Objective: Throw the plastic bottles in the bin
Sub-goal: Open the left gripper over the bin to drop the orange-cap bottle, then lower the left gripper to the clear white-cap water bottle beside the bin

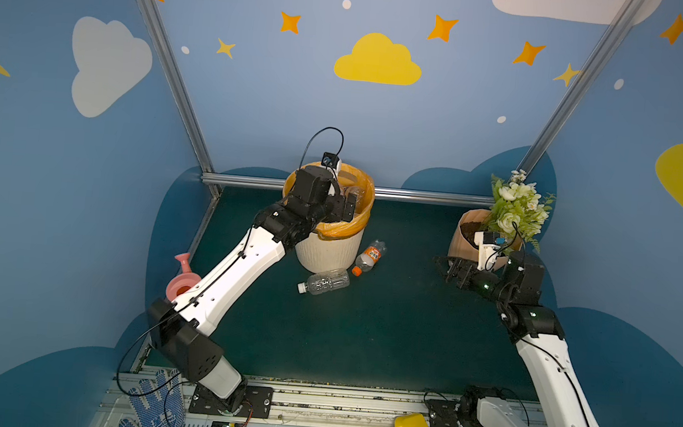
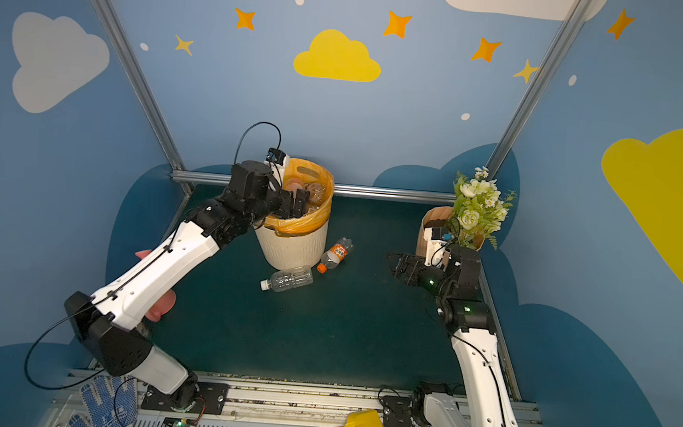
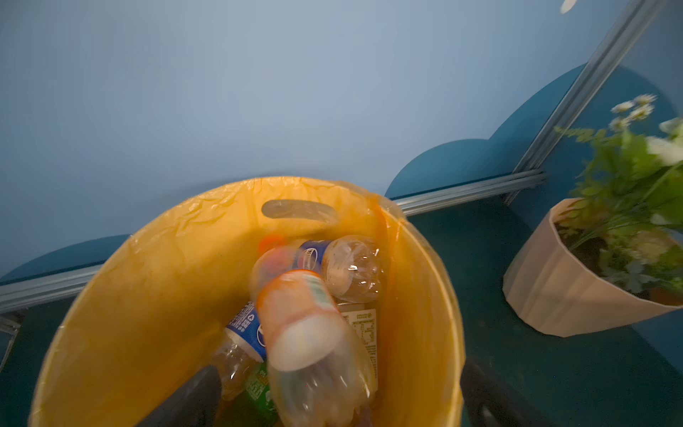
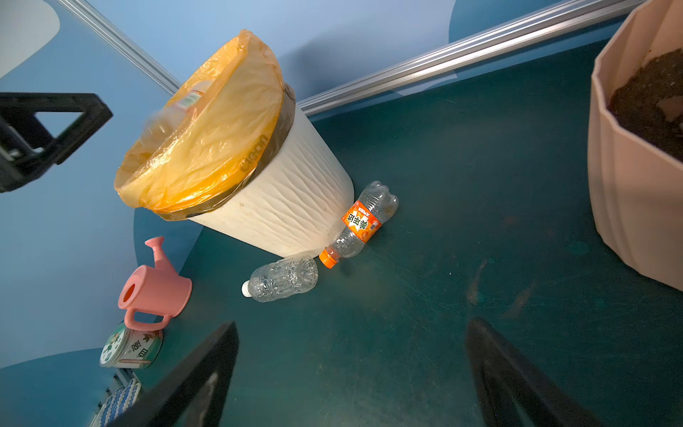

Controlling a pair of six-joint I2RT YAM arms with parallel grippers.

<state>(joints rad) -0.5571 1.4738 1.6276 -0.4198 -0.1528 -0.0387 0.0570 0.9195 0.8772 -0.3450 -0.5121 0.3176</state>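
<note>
operator: where does everything stand?

spotter: your left gripper (image 1: 344, 207) is over the mouth of the bin (image 1: 328, 255) with its jaws wide. a blurred bottle (image 3: 306, 332) sits loose between the fingers, above the bottles already in the bin (image 3: 351, 266). i'd judge it is dropping, not held. your right gripper (image 4: 351, 388) is spread wide too and empty, low over the mat near the flower pot (image 1: 464, 241).

operator: what's left on the table?

spotter: two that i can see, both lying on their sides at the foot of the bin: a clear bottle (image 1: 323, 281) with a white cap, and an orange-capped bottle (image 1: 369, 257) close against the bin wall (touching or just beside it, i can't tell).

operator: how will they handle?

spotter: they look empty, so expect them to be light, thin-walled and springy. they're round and smooth, so they'll likely roll or squirt away if you pinch off-centre. take the clear bottle across the ribbed middle of its body, jaws square to its length, not at the cap. on the orange-capped bottle go for the labelled waist, coming in from the open side, since the bin wall leaves little room for a finger. squeeze gently, because the shell should cave rather than break.
</note>
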